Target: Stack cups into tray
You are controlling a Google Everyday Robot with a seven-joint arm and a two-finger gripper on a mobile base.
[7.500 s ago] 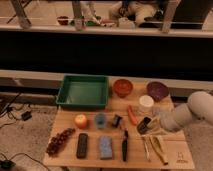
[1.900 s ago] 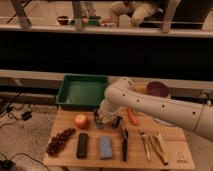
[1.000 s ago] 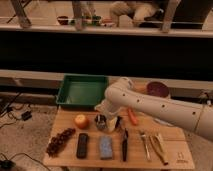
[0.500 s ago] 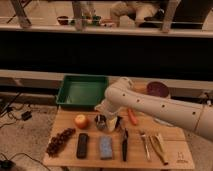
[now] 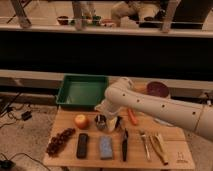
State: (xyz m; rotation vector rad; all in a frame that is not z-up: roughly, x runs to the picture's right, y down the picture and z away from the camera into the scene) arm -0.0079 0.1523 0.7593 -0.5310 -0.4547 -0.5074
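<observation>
White robot arm (image 5: 150, 102) reached across wooden table (image 5: 165, 152), gripper (image 5: 106, 121) low just in front of green tray (image 5: 82, 91), apple (image 5: 81, 121) beside it, grapes (image 5: 60, 141), blue sponge (image 5: 105, 147), black knife (image 5: 124, 145), purple bowl (image 5: 157, 89) behind.

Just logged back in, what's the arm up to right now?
The gripper is low over the table, right at a small cup beside the orange. The cup sits on the table; nothing is lifted. The green tray behind it holds no cups. A purple bowl sits to the right, and grapes, a blue sponge and utensils lie along the front.
</observation>
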